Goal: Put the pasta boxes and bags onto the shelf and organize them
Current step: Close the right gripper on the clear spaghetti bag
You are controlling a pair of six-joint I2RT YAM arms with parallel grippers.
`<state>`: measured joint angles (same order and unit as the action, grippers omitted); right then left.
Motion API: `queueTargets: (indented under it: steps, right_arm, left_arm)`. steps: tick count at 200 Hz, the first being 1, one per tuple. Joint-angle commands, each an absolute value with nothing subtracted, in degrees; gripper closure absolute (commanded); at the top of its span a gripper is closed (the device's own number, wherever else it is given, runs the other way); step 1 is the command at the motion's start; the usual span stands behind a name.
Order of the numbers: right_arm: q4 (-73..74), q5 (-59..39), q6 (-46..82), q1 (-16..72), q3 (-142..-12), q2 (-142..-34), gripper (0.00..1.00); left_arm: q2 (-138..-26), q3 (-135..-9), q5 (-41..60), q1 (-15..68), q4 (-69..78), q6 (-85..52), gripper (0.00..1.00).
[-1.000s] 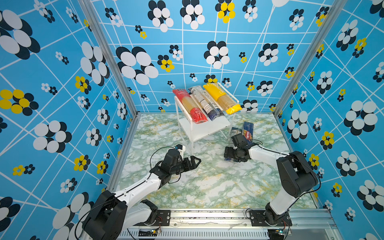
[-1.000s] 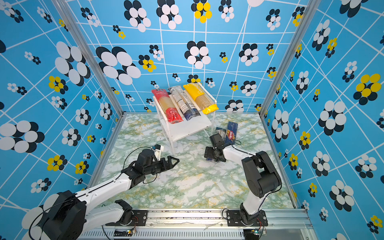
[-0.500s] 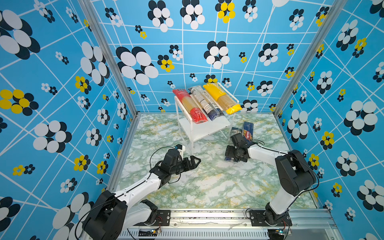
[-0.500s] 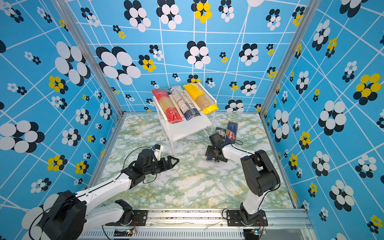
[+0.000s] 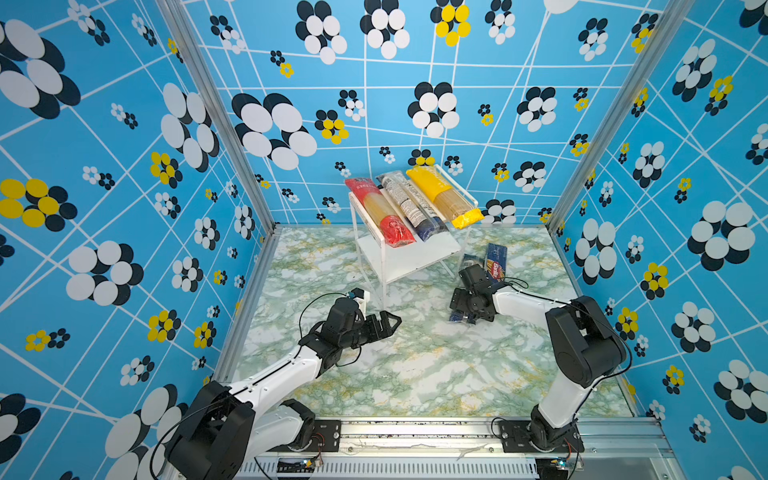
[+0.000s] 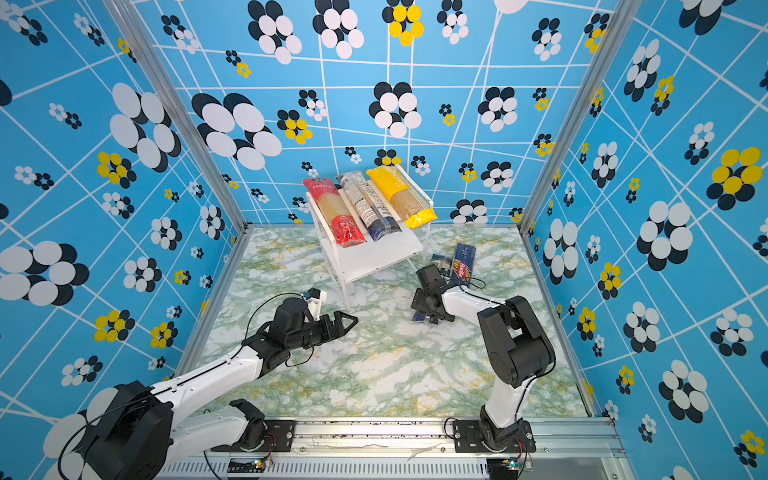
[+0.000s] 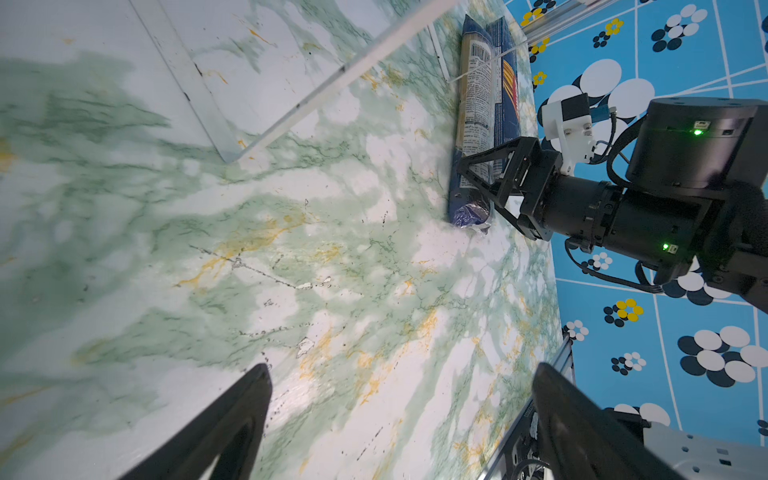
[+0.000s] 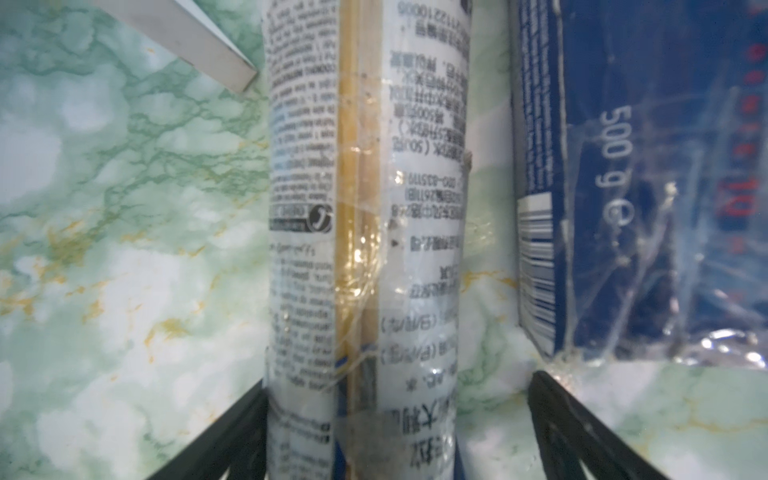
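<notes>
On the bench [image 5: 415, 365], between the right jaws: the see-through navy-ended pack [image 8: 361, 249], straddled but not yet gripped.

Little has changed over the last second. The pack is unmoved, the right jaws are as wide apart as before, and the hand has shifted and turned a little as the elbow [image 5: 582, 345] edged in. That reads as final lining-up, with two packs left to shelve. The pack runs lengthwise ahead of the jaws. One finger [image 8: 232, 428] sits against its side. The other stands clear, near a corner of the navy Barilla box [image 8: 644, 166], which lies just outside the jaws. Well beyond them, the shelf [image 5: 411, 257] carries the red-ended pack [image 5: 380, 212], a second see-through pack [image 5: 409, 203] and the yellow pack [image 5: 444, 197] on top. The left jaws are apart and empty, over open bench.
</notes>
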<state>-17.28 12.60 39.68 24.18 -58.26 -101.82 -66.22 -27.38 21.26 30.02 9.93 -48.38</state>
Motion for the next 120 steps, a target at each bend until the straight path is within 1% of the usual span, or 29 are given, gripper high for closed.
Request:
queueTargets:
  steps: [1, 22, 69, 120]
  right_arm:
    - [-17.79, 15.64, 41.37, 24.67, -59.06, -104.18, 0.06]
    - [-17.78, 16.01, 41.48, 25.07, -59.41, -104.83, 0.11]
    - [-17.56, 16.17, 41.44, 25.13, -59.07, -105.30, 0.17]
    - [-17.39, 16.17, 40.73, 25.14, -58.80, -105.44, 0.27]
  left_arm:
    - [-66.27, -26.14, 21.88, 29.53, 11.12, -47.94, 0.01]
    - [-66.27, -26.10, 21.97, 29.53, 11.09, -47.81, 0.01]
    - [-65.09, -25.49, 21.53, 29.36, 10.45, -47.81, 0.01]
    - [-63.99, -25.18, 21.35, 29.09, 9.75, -47.73, 0.01]
